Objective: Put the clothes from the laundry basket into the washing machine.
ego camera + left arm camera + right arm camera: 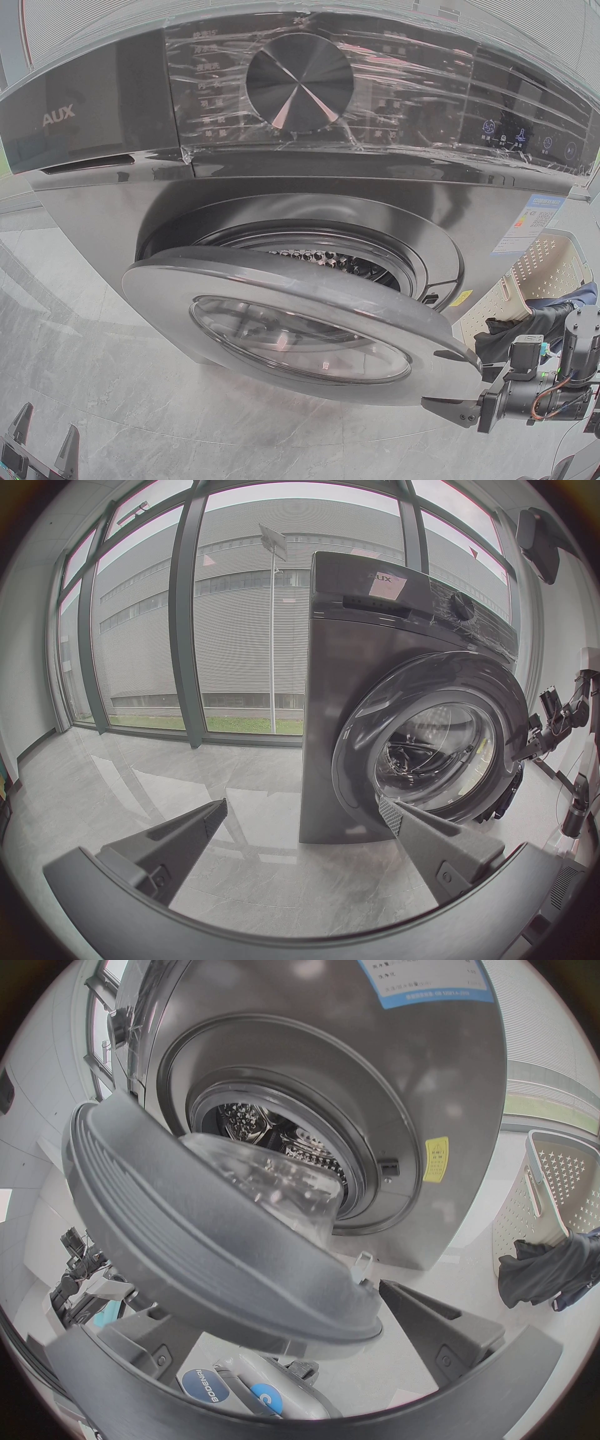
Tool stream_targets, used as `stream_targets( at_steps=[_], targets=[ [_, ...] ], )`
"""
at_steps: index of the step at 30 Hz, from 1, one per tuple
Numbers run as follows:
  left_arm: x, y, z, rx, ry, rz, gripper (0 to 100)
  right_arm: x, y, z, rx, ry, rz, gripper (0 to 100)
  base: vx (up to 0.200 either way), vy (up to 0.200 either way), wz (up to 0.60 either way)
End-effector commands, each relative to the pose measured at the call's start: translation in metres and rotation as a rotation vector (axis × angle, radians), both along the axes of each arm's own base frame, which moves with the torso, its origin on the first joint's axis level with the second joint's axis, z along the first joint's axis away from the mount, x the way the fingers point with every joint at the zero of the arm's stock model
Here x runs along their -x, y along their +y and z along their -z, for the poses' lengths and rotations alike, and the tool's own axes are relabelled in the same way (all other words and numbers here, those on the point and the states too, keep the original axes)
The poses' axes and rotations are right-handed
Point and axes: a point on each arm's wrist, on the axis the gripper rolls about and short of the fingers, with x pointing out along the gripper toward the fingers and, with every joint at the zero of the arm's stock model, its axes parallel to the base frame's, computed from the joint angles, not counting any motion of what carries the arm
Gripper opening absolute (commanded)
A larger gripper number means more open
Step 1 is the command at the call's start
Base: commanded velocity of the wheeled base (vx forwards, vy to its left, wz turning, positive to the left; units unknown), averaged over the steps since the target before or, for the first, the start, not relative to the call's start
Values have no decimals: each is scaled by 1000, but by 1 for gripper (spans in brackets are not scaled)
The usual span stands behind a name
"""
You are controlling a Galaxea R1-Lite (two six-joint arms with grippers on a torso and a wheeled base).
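Observation:
The grey washing machine fills the head view, its round door swung partly open over the drum. My right gripper is open at the door's right rim; in the right wrist view the door rim lies between its fingers. The cream laundry basket stands to the right of the machine, with dark clothes hanging over its front edge. My left gripper is low at the left, open and holding nothing, facing the machine from a distance.
Pale marble floor spreads before and to the left of the machine. A wall of tall windows stands behind it. The basket sits close to the machine's right side.

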Motion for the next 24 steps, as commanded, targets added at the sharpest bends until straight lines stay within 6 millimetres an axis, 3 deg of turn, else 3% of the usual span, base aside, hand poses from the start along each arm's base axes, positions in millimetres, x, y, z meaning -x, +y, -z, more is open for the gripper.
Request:
stream_targets(
  at_steps=[1,6,15,18,24],
  targets=[
    [0,0,5,1,-1,0,100,4,-1,8,22,28,-12,100,0,0,0],
    [0,0,5,1,-1,1,100,8,0,10,22,32,-36,100,0,0,0],
    [0,0,5,1,-1,0,100,-3,3,9,25,36,-7,100,0,0,0],
    [0,0,5,1,-1,1,100,-5,5,11,27,39,-10,100,-200,0,0],
    [0,0,5,1,-1,1,100,-9,17,17,10,19,-45,100,0,0,0]
  ],
)
